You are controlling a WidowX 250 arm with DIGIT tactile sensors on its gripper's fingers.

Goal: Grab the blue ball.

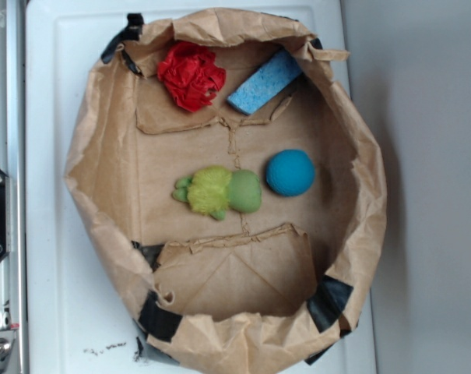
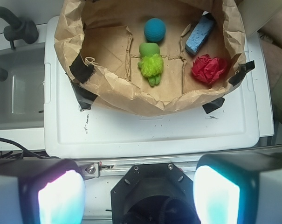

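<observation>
From where the arm waits, its gripper hangs back over the near edge of the white worktop, fingers spread wide and empty. Beyond sits the taped-down paper bag tray. Inside, the green plush toy lies first; the blue ball rests just past it, touching or nearly so.

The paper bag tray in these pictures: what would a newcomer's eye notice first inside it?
Probably the crumpled red paper in one corner of the brown paper bag tray, beside the light blue sponge. Next, the blue ball near the middle, right beside the green plush toy. The tool waits open, outside the tray.
</observation>
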